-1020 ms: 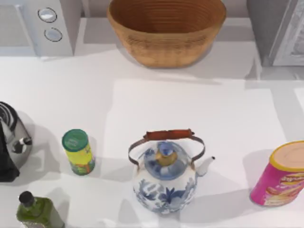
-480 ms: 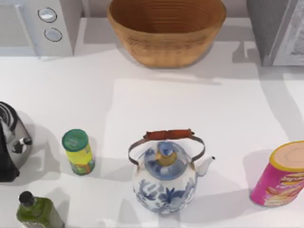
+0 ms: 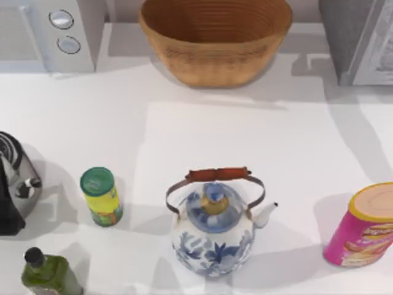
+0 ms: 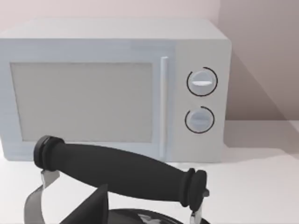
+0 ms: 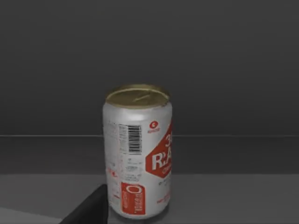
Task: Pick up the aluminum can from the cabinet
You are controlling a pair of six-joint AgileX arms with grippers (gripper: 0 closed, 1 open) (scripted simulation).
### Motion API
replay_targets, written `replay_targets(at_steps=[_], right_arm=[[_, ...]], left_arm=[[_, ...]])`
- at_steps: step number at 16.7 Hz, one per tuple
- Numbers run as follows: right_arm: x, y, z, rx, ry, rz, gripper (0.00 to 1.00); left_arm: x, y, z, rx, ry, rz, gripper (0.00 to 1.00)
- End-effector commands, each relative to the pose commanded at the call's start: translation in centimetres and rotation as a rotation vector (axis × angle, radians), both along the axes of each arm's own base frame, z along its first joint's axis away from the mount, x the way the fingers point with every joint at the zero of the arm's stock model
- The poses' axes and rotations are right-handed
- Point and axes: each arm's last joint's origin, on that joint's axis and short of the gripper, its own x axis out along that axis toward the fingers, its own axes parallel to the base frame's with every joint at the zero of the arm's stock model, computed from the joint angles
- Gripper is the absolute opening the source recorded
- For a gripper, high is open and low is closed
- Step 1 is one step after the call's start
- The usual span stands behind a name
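Nearest us in the top view, a dark green glass bottle with a black cap (image 3: 44,273) stands at the bench's front left corner, with a blue-and-white porcelain teapot with a brown-wrapped wire handle (image 3: 214,230) at front centre and a pink cylindrical snack canister with a yellow lid (image 3: 362,226) at the right edge. A bit further back on the left stands a small green-and-yellow canister with a green lid (image 3: 101,196), and a black and chrome kettle (image 3: 15,182) sits at the left edge. The broad white cabinet surface (image 3: 245,141) runs back to a woven wicker basket (image 3: 215,38) at the rear centre and a white microwave with two round dials (image 3: 52,34) at the rear left.

Our right wrist view has the silver aluminum can with a red label and gold top (image 5: 138,151) standing upright on a dark grey surface, in a dim spot. A dark bit of our right end effector (image 5: 88,209) sits just beside the can's base, and honestly we can't tell if it's apart or together.

Our left wrist view looks over the kettle's black handle toward the microwave; we can't tell the left end effector's state.
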Motion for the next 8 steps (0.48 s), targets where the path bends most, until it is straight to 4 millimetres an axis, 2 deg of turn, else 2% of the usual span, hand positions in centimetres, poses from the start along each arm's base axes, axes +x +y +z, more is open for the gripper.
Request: replay_targets(at_steps=[4, 8], right_arm=[[2.7, 3.2, -1.7, 0.000, -0.003, -0.004, 1.00], [3.0, 3.7, -2.0, 0.000, -0.003, -0.005, 1.00]], left_arm=[[0.0, 0.0, 0.0, 0.000, 0.000, 0.000, 1.00], [0.0, 0.0, 0.0, 0.000, 0.000, 0.000, 1.00]])
